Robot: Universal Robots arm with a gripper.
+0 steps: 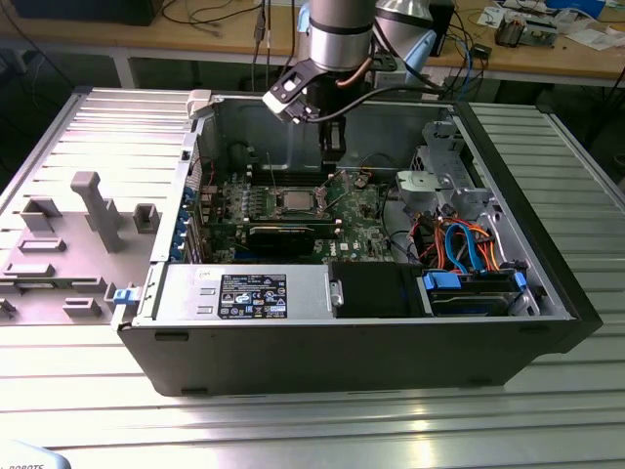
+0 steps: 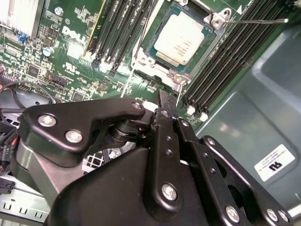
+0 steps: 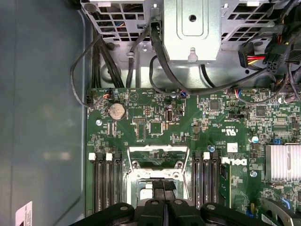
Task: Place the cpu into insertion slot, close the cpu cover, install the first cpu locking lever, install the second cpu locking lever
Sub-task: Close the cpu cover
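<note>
A white logo [image 3: 233, 161] is printed on the green board [image 3: 141, 113]. A white sticker [image 2: 274, 162] with dark marks is stuck on the case wall [image 2: 244, 117]. A black-and-white label [image 1: 252, 295] is carried on the near silver housing [image 1: 308, 293]; its small print cannot be made out.

Open black computer case [image 1: 391, 357], green motherboard [image 3: 197, 122], coin battery [image 3: 116, 110], orange and blue cables [image 1: 467, 249], ribbed metal table [image 1: 293, 430]

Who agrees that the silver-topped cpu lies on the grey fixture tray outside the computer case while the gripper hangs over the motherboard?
Not quite. The cpu sits in the insertion slot on the motherboard inside the computer case, not on the fixture tray, as the second wrist view shows. The gripper does hang over the motherboard.
</note>
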